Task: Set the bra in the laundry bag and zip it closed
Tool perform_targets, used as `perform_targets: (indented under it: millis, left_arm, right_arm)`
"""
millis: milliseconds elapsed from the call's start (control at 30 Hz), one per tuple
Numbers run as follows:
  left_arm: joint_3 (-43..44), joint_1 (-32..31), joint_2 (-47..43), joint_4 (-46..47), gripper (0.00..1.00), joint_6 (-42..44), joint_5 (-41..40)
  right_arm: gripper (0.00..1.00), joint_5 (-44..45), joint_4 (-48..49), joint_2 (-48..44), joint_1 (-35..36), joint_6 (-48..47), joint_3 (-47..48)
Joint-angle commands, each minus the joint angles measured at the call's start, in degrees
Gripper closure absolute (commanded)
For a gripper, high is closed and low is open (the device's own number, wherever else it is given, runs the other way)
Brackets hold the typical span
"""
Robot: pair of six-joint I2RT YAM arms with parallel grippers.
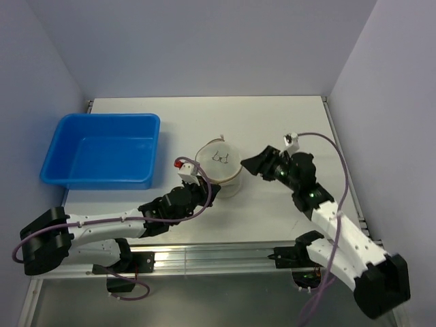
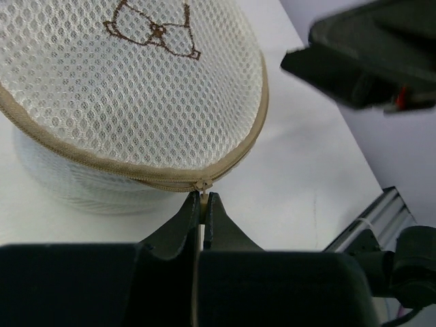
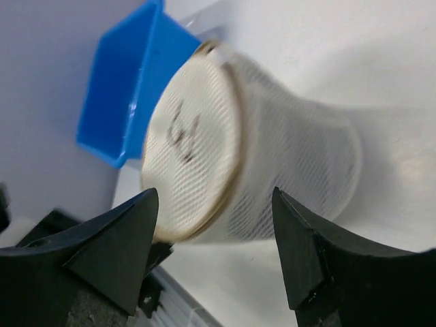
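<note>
The laundry bag [image 1: 221,165] is a round white mesh drum with a tan rim and a small brown drawing on its lid, standing mid-table. It also shows in the left wrist view [image 2: 129,88] and the right wrist view [image 3: 252,177]. My left gripper [image 2: 203,199] is shut on the zip pull [image 2: 202,189] at the bag's near rim; in the top view it sits at the bag's front-left [image 1: 206,185]. My right gripper [image 1: 251,165] is open and empty just right of the bag, apart from it; in the right wrist view [image 3: 216,211] its jaws stand wide. The bra is not visible.
A big blue plastic tub [image 1: 102,150] stands at the left of the white table [image 1: 286,122], close behind the bag in the right wrist view [image 3: 129,88]. The metal rail [image 1: 204,255] runs along the table's near edge.
</note>
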Motion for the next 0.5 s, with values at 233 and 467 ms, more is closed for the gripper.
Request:
perform_targets:
  millis: [233,467]
  left_arm:
    - [5.2,-1.6,6.0,11.2,1.00,-1.0,6.7]
    - [4.4,-1.9,4.2,9.0,1.00,-1.1,4.9]
  right_arm:
    - [0.29,1.5,4.4,-10.0,10.9,9.2,-7.8]
    - [0.54,0.6,9.4,-2.9,10.9,12.1,-7.7]
